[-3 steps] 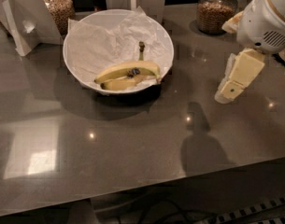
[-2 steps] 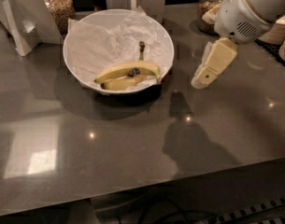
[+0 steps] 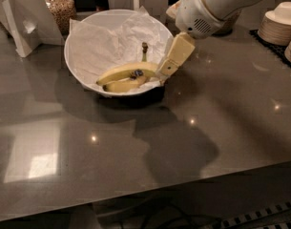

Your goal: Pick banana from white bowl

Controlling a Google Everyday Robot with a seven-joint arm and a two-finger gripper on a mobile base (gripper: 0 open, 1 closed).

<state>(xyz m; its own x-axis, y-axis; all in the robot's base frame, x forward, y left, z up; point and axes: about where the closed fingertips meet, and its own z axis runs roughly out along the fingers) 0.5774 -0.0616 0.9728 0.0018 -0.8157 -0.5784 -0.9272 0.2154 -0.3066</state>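
The white bowl stands on the dark grey counter, toward its far left part, and a crumpled white paper liner covers most of its inside. The banana lies low in the bowl, at about 6 o'clock from the bowl's centre and close to the near wall. It is a joined pair: the longer, yellower fruit arches on top and carries a small dark sticker, and the shorter, browner one lies just beneath it, touching it. Their shared dark stem points up toward 12 o'clock.

The pincer reaches in from the white arm at the top right, slanting down toward 7 o'clock. Its cream-coloured tip sits at the bowl's rim at roughly 4 o'clock, just beside the right end of the banana (so close that touching or a sliver apart cannot be settled from this angle). The pincer is wide apart, and nothing shows it clamped on the fruit.

Beyond the bowl, at 11 o'clock from it, stands a glass jar of brown grains, and at 9 to 10 o'clock a folded white card stand. Well apart, at 2 o'clock near the right edge, are stacks of pale dishes. The arm's shadow falls on the counter at 5 o'clock from the bowl.
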